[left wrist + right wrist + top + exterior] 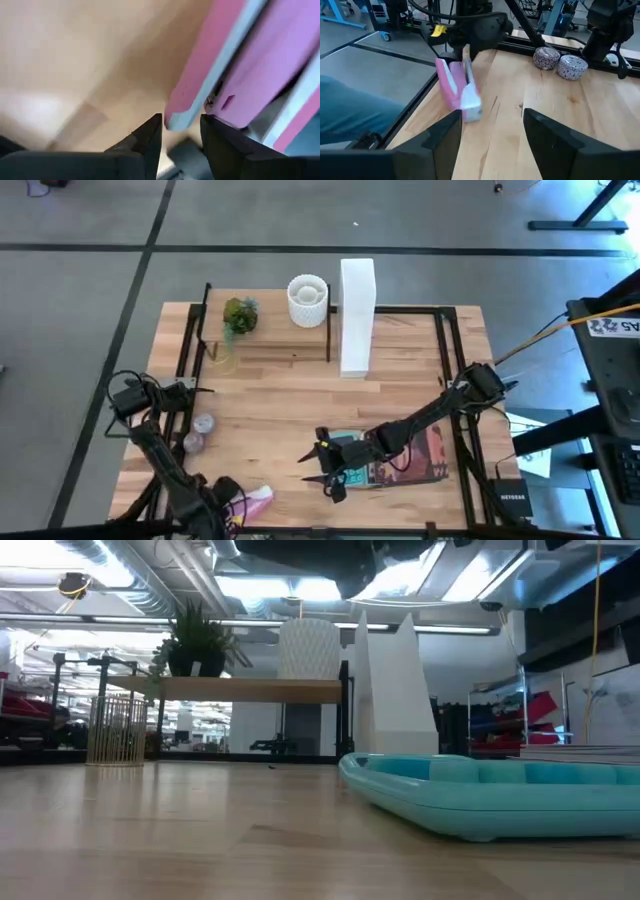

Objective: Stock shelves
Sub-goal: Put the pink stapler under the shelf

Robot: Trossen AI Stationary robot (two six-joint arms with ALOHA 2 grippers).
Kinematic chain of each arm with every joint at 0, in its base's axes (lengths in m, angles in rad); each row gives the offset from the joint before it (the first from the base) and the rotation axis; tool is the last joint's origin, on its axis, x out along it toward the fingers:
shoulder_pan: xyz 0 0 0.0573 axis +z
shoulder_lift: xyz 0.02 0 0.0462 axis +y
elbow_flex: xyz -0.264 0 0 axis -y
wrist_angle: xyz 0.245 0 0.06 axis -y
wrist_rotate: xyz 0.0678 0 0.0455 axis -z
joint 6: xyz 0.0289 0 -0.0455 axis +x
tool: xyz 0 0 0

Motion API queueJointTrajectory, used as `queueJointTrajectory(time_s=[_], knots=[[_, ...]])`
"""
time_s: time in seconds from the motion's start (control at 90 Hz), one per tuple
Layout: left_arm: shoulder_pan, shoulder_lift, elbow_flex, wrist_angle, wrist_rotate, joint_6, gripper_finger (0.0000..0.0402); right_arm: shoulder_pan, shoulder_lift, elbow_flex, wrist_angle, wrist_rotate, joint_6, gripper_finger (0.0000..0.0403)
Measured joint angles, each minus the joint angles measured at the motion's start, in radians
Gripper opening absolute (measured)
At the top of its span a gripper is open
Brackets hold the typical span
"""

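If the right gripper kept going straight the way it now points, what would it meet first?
Probably the pink object held upright by the left gripper. The right gripper, fingers open, points across the bare table toward it, slightly to one side; depth is unclear, so it might pass beside it.

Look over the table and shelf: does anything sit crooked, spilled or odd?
The pink and white object at the table's near left edge is the oddity: the left gripper holds it tipped up on edge, not flat. On the shelves, the plant and white vase stand upright. Nothing looks spilled.
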Motion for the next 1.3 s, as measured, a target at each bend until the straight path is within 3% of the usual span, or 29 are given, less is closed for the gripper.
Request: queueJointTrajectory(time_s=[0.278, 0.489, 0.578, 0.678, 0.833, 1.044, 1.2, 1.3], knots=[[0.084, -0.003, -0.062, 0.065, -0.048, 0.151, 0.0008, 0.000, 0.000, 0.000, -0.022, -0.002, 0.006, 0.0198], [0.114, -0.004, 0.001, -0.146, -0.008, 0.197, 0.0000, -0.001, 0.000, 0.001, -0.021, -0.006, -0.002, 0.0198], [0.093, -0.015, 0.053, -0.203, 0.000, 0.214, 0.0000, -0.002, 0.000, 0.040, -0.073, -0.121, -0.015, 0.0198], [0.053, -0.023, 0.100, -0.132, -0.023, 0.219, 0.0000, 0.007, 0.038, 0.161, -0.182, -0.252, -0.026, 0.0198], [-0.007, -0.013, 0.096, 0.064, -0.108, 0.091, 0.0000, 0.028, 0.186, 0.432, -0.444, -0.373, -0.004, 0.0198], [-0.067, 0.049, 0.083, 0.184, -0.293, -0.073, 0.0000, 0.016, 0.431, 0.759, -0.657, -0.557, 0.071, 0.0198], [-0.073, 0.113, 0.083, 0.187, -0.336, -0.118, 0.0000, 0.010, 0.569, 0.913, -0.710, -0.658, 0.137, 0.0198], [-0.070, 0.137, 0.084, 0.203, -0.355, -0.126, 0.0000, 0.006, 0.594, 0.945, -0.777, -0.652, 0.155, 0.0198]])
